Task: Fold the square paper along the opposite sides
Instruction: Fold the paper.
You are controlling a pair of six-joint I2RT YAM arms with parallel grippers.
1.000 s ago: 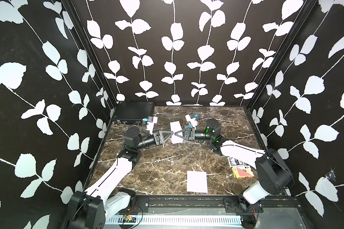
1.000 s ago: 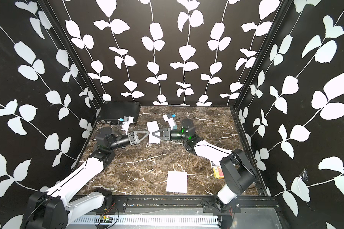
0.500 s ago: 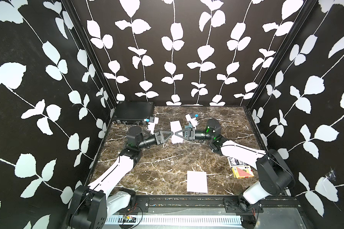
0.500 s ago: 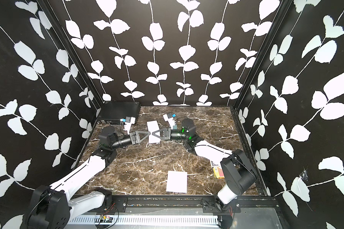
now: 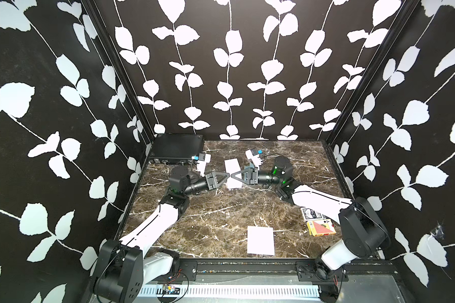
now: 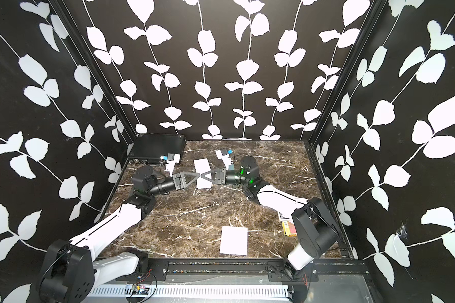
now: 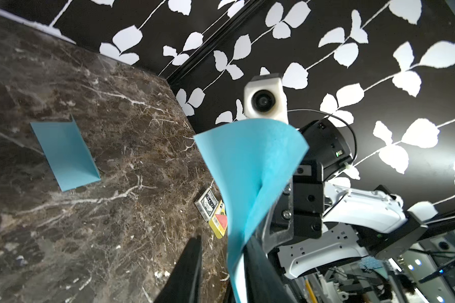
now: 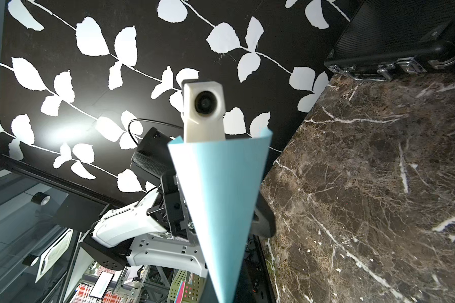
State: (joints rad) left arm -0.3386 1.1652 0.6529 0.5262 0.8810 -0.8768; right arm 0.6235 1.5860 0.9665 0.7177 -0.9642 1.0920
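The right tool (image 5: 234, 175) pinches paper (image 5: 232, 166); left tool (image 5: 226, 175) straddles it, ajar.

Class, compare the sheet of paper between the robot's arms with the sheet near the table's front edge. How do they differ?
The raised sheet is held above the table by the right end effector; the front sheet lies on the table, untouched. The raised sheet curls; the front sheet is mostly flat, one edge turned up. Both look light blue in the left wrist view.
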